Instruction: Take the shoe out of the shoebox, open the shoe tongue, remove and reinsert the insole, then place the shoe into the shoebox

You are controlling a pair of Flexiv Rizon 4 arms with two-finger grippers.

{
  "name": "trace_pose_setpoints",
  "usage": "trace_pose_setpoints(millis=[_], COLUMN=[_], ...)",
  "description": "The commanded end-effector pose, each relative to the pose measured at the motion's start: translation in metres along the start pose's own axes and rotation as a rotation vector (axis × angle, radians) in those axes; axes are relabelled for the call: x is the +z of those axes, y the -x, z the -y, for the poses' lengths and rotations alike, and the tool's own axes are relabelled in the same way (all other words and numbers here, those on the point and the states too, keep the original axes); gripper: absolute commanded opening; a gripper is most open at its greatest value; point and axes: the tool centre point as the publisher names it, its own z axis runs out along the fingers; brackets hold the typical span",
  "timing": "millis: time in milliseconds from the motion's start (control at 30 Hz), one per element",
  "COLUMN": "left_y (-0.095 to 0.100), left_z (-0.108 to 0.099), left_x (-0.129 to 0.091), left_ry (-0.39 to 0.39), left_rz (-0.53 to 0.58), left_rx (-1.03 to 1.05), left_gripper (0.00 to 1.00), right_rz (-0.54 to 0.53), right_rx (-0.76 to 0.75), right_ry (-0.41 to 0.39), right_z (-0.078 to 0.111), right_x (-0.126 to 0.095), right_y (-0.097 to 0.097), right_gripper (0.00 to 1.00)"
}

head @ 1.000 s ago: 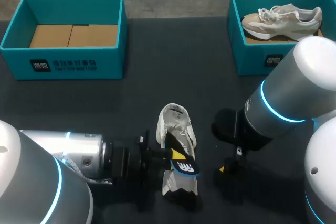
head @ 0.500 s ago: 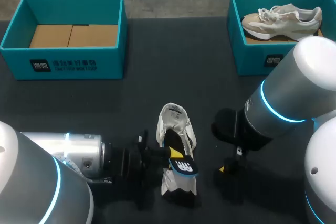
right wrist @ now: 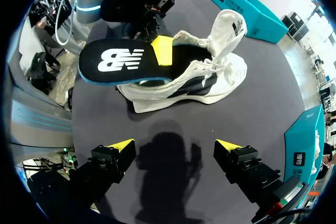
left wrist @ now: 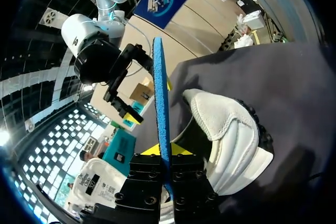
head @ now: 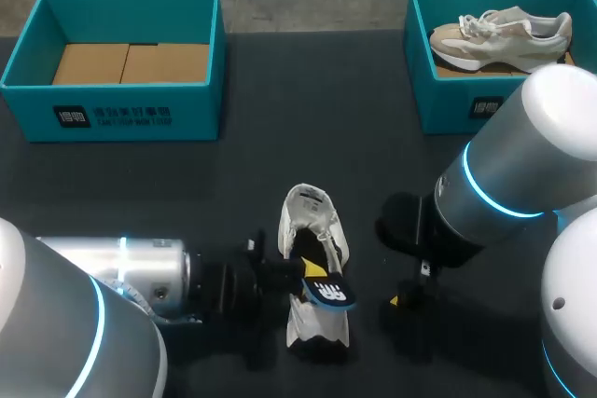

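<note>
Head view first: looking at a white shoe (head: 312,240) sitting on its sole at the lower middle of the frame, on the dark desk (head: 308,137), with the tongue (head: 308,200) flipped up and the opening gaping. Gripped in the left gripper (head: 308,272): the insole (head: 328,293), pinched tight from both sides, black side up, poking out over the heel end of the shoe. Can't tell whether it touches the shoe. From the left wrist view, seen edge-on with a blue underside, running straight out ahead of the gripper, shoe just beside it. Over at the lower right of the frame, right gripper (head: 410,297) spread wide with nothing in it, hanging over bare desk near the shoe, not touching it. Also got a teal shoebox (head: 112,114) upper left with only cardboard (head: 131,62) inside, and a second teal shoebox (head: 448,104) upper right with a beige shoe (head: 504,30) lying in it.
</note>
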Motion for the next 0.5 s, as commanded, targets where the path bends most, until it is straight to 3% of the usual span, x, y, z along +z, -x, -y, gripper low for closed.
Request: trace_pose_setpoints(millis=[33, 100, 133, 167, 200, 500], left_y=[0.0, -0.001, -0.001, -0.001, -0.002, 0.003], left_z=[0.0, 0.003, 0.004, 0.005, 0.006, 0.017], left_x=[0.0, -0.002, -0.002, -0.003, -0.004, -0.009], left_ry=[-0.016, -0.029, -0.03, -0.031, -0.039, -0.075], left_rz=[-0.006, -0.009, -0.009, -0.009, -0.008, -0.002], left_rx=[-0.023, -0.035, -0.036, -0.036, -0.041, -0.115], left_gripper=[0.0, 0.0, 0.07, 0.22, 0.24, 0.25], right_rz=[0.003, 0.003, 0.003, 0.003, 0.003, 0.003], right_rx=[0.001, 0.001, 0.001, 0.001, 0.001, 0.001], right_ry=[0.001, 0.001, 0.001, 0.001, 0.001, 0.001], right_z=[0.0, 0.0, 0.0, 0.0, 0.0, 0.0], right_x=[0.002, 0.002, 0.002, 0.002, 0.002, 0.002], right_y=[-0.001, -0.001, -0.001, -0.001, -0.001, -0.001], right_gripper=[1.0, 1.0, 1.0, 1.0, 1.0, 1.0])
